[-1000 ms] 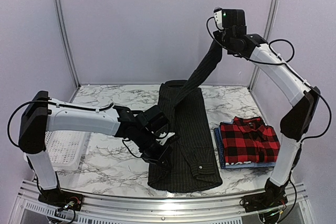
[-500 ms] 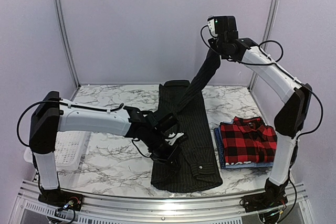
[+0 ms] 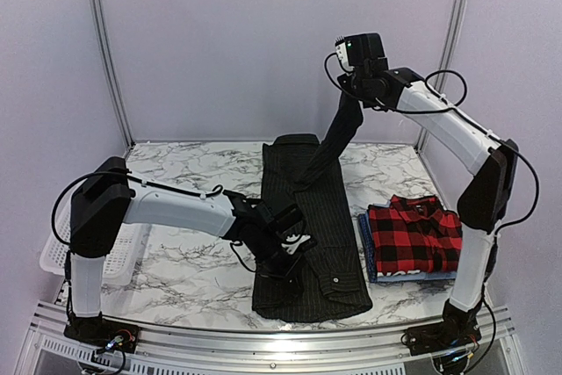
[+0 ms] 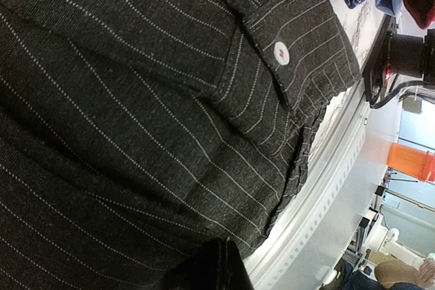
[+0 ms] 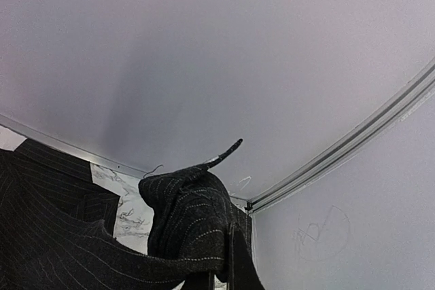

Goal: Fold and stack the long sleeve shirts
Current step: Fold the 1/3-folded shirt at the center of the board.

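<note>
Black pinstriped shirt (image 3: 309,248) lies flat; right pincer (image 3: 351,97) holds 1 sleeve (image 3: 330,140) aloft.

Even, soft overhead light; faint shadows on tabletop (image 3: 184,274). Overhead view sharp. Left wrist view close, crisp pinstripes, blown-out background right. Right wrist view mostly wall, vignetted.

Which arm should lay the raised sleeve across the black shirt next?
Right. The right gripper is shut on the sleeve, held high above the black shirt. The left gripper sits low on the shirt's body, away from that sleeve.
</note>
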You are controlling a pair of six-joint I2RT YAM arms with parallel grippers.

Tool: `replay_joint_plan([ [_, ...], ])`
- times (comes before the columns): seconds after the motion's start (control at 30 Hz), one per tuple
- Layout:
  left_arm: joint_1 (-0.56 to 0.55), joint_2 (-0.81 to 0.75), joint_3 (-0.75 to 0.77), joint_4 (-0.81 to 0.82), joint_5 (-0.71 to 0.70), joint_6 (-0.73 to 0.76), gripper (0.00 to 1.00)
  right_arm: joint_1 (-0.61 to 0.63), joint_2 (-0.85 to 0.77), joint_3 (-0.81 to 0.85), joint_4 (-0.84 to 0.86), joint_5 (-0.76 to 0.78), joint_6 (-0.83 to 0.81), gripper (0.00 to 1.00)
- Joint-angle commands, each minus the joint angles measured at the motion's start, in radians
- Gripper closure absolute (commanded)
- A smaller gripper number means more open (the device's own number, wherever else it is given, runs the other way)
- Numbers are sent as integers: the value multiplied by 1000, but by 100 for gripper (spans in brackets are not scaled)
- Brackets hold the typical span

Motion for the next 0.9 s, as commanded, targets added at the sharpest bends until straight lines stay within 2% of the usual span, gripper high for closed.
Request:
replay_joint_plan([
  [0.0, -10, 10, 23, 42, 44, -6, 100, 14, -31, 19, -14, 4, 23, 100],
  [0.17, -17, -26, 23, 63, 53, -7, 100, 17, -25, 64, -31, 11, 13, 100],
  [0.43, -18, 53, 10, 82, 71, -4, 99, 40, -30, 67, -65, 7, 37, 100],
  [0.67, -16, 73, 32, 88, 62, 6, 84, 52, -63, -3, -74, -9, 73, 100],
  [0.87, -2, 2, 36, 89, 45, 8, 56, 57, -70, -21, -98, -24, 96, 100],
])
